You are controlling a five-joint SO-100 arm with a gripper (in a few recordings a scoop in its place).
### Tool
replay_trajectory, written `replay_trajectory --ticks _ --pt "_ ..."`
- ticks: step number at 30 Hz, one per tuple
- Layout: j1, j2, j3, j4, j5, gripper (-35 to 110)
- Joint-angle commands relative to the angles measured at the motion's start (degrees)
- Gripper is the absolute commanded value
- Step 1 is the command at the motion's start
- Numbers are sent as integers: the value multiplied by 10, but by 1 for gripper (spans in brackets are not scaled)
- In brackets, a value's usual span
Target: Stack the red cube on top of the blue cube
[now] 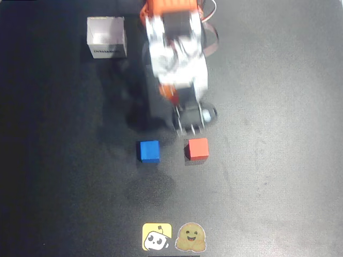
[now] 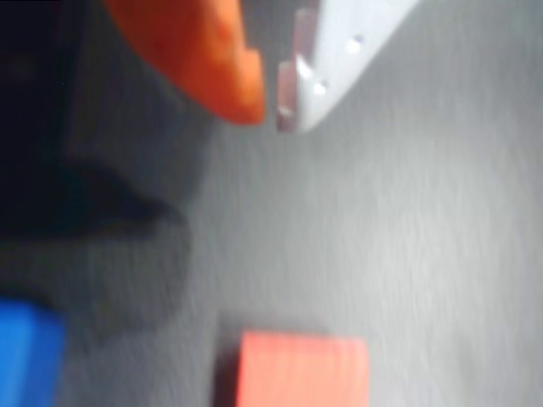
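The red cube rests on the black table, with the blue cube a short gap to its left in the overhead view. My gripper hovers just behind the red cube, pointing toward it. In the wrist view the orange finger and the white finger nearly meet at their tips with a narrow gap between them, so the gripper is not quite shut. Below them lie the red cube at the bottom centre and the blue cube at the bottom left corner.
A white box stands at the back left, left of the arm's base. Two stickers lie at the front edge. The black table spreads open to the right and left of the cubes.
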Motion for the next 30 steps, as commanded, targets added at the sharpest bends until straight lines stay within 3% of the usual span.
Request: replay_trajectory --ticks 1,13,22,30 --pt "-5 -79 -69 -25 -7 0" --pt "-16 -281 -207 -63 -9 0" --pt "-36 -319 -240 -71 4 23" --pt "-50 -339 -249 -86 11 26"
